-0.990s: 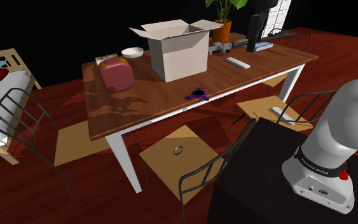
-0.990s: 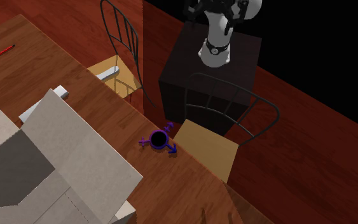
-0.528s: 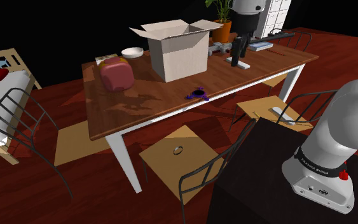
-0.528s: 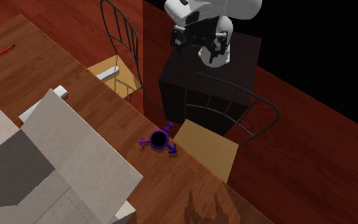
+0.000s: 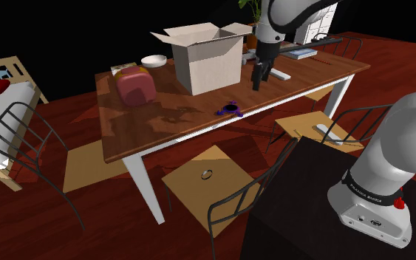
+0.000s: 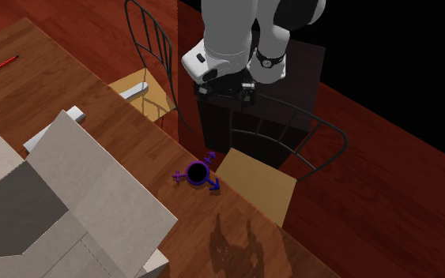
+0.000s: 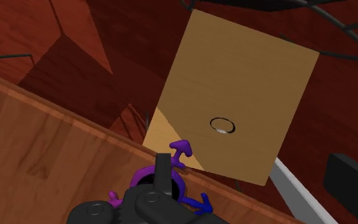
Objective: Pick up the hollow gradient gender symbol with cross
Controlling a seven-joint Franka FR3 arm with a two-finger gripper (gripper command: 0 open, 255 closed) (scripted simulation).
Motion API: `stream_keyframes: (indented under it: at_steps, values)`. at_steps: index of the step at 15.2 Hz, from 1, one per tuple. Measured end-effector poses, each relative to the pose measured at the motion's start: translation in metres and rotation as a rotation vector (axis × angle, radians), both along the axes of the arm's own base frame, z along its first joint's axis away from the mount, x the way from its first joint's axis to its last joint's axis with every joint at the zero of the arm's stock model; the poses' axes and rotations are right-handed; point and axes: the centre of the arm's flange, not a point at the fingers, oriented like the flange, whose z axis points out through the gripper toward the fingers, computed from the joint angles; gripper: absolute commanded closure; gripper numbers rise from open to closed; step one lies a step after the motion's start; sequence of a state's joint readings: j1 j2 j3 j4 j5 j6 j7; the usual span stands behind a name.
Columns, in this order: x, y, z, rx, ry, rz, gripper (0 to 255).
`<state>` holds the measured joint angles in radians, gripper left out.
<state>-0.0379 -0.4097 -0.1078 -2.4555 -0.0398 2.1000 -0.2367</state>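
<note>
Purple-to-blue hollow gender symbol (image 5: 230,109) flat on the wooden worktop (image 5: 162,122), right at its edge, in front of the open cardboard box (image 5: 202,59) and not touching it. Black gripper (image 5: 258,81) up in the air above the worktop, pointing down, to the shoulder view's right of the symbol and clear of it. Nothing held; how far open, impossible to tell. Along the gripper, symbol partly hidden behind the black hand. Tan chair seat (image 7: 234,95) beyond the edge, small ring (image 7: 222,125) lying on it.
</note>
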Motion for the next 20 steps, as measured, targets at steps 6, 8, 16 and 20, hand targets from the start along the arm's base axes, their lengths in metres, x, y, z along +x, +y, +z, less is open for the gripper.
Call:
stream_keyframes:
  at_steps: [6, 8, 16, 20]
  values:
    - [0.045, -0.023, -0.062, 0.022, -0.030, -0.015, 0]
    - [0.059, -0.026, -0.077, 0.029, -0.041, -0.020, 0]
    - [0.113, -0.050, -0.150, 0.052, -0.075, -0.036, 0]
    - [0.114, -0.050, -0.173, 0.052, -0.077, -0.037, 0]
